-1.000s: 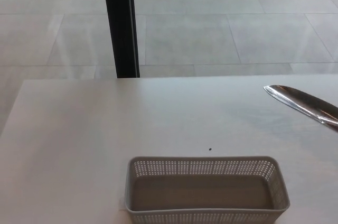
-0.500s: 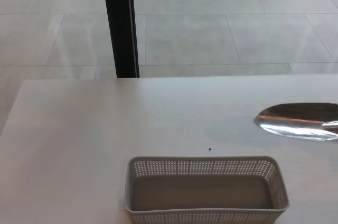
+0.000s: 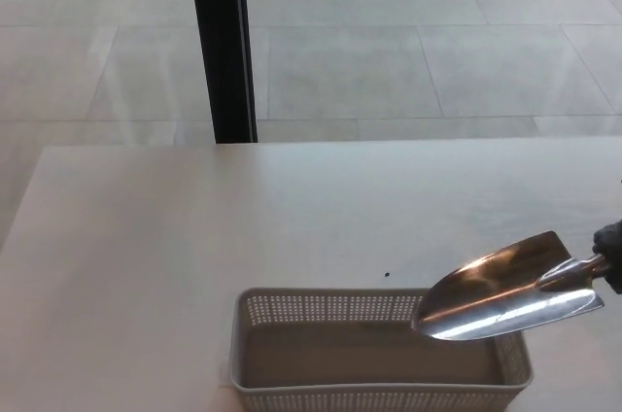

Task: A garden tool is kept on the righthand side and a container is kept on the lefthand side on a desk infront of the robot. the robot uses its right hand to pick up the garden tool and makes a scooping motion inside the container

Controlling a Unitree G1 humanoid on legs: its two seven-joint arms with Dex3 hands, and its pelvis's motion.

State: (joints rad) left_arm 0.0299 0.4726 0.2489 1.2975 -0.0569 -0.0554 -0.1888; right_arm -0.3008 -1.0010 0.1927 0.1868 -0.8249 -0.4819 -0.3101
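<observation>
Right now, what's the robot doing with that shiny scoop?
Right hand holds trowel over the basket, right end. Left hand unseen. Basket empty, nothing blocking.

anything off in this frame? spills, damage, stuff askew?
Nothing stands out. The perforated basket sits square on the desk, empty and intact. The metal trowel is held at the right edge, its blade tip over the basket's right end. Only oddity: a tiny dark speck on the desk behind the basket.
</observation>
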